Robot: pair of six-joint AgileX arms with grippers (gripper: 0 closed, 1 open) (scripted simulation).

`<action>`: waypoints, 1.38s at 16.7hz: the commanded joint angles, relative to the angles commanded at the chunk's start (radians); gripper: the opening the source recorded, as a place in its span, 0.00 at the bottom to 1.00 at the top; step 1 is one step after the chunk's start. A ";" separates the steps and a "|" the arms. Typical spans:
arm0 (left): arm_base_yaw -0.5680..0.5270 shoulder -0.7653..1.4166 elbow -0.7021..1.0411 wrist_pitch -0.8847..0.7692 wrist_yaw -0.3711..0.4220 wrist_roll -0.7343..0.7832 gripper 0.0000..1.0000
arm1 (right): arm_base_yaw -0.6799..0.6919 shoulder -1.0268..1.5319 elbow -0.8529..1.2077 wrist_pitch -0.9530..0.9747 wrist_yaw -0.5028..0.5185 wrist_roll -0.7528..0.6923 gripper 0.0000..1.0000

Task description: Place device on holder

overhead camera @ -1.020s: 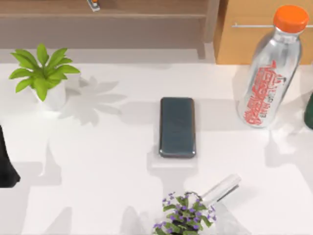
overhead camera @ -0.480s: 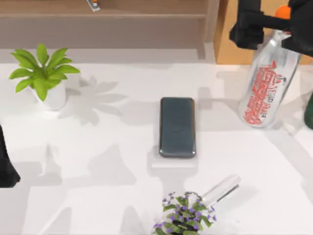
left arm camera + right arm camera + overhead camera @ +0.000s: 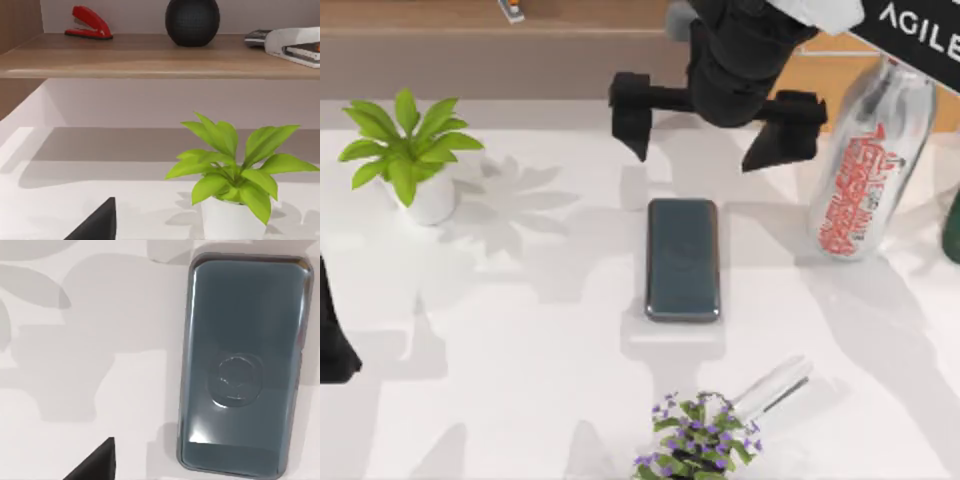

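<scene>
The smartphone lies flat and face up at the centre of the white surface in the top view, its long side running up and down the frame. Whether it rests on the surface itself or on a white stand I cannot tell; only a faint shadow shows just below the phone's lower end.

The right hand hangs in the upper middle of the frame, just above the phone's top end, its two dark fingers spread wide apart and holding nothing. The right wrist view shows the phone from close above.

The left arm sits parked at the left edge of the frame; I cannot tell its hand's state.

A silver bottle with red lettering stands at the upper right. A green plant in a white pot stands at the upper left, and a purple-flowered plant at the bottom centre.
</scene>
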 joint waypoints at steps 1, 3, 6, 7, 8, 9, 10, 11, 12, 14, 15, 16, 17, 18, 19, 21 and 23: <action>0.000 0.000 0.000 0.000 0.000 0.000 1.00 | 0.007 0.069 0.056 -0.038 0.008 0.015 1.00; 0.000 0.000 0.000 0.000 0.000 0.000 1.00 | 0.015 0.183 0.144 -0.102 0.022 0.039 1.00; 0.000 0.000 0.000 0.000 0.000 0.000 1.00 | 0.022 0.280 0.213 -0.164 0.037 0.061 1.00; 0.000 0.000 0.000 0.000 0.000 0.000 1.00 | 0.023 0.291 0.220 -0.172 0.039 0.063 1.00; 0.000 0.000 0.000 0.000 0.000 0.000 1.00 | 0.023 0.292 0.221 -0.173 0.040 0.064 1.00; 0.000 0.000 0.000 0.000 0.000 0.000 1.00 | 0.023 0.292 0.221 -0.173 0.040 0.064 1.00; 0.000 0.000 0.000 0.000 0.000 0.000 1.00 | 0.023 0.292 0.221 -0.173 0.040 0.064 1.00; 0.000 0.000 0.000 0.000 0.000 0.000 1.00 | 0.023 0.292 0.221 -0.173 0.040 0.064 1.00; 0.000 0.000 0.000 0.000 0.000 0.000 1.00 | 0.017 0.293 0.218 -0.171 0.038 0.063 1.00; 0.000 0.000 0.000 0.000 0.000 0.000 1.00 | 0.019 0.296 0.203 -0.154 0.039 0.061 1.00; 0.000 0.000 0.000 0.000 0.000 0.000 1.00 | 0.020 0.299 0.184 -0.130 0.040 0.060 1.00; 0.000 0.000 0.000 0.000 0.000 0.000 1.00 | 0.020 0.304 0.158 -0.100 0.040 0.060 1.00; 0.000 0.000 0.000 0.000 0.000 0.000 1.00 | 0.020 0.310 0.130 -0.064 0.040 0.061 1.00; 0.000 0.000 0.000 0.000 0.000 0.000 1.00 | 0.020 0.317 0.099 -0.024 0.040 0.061 1.00; 0.000 0.000 0.000 0.000 0.000 0.000 1.00 | 0.021 0.324 0.067 0.017 0.040 0.062 1.00; 0.000 0.000 0.000 0.000 0.000 0.000 1.00 | 0.022 0.337 0.015 0.081 0.040 0.063 1.00; 0.000 0.000 0.000 0.000 0.000 0.000 1.00 | 0.022 0.342 -0.006 0.104 0.040 0.063 1.00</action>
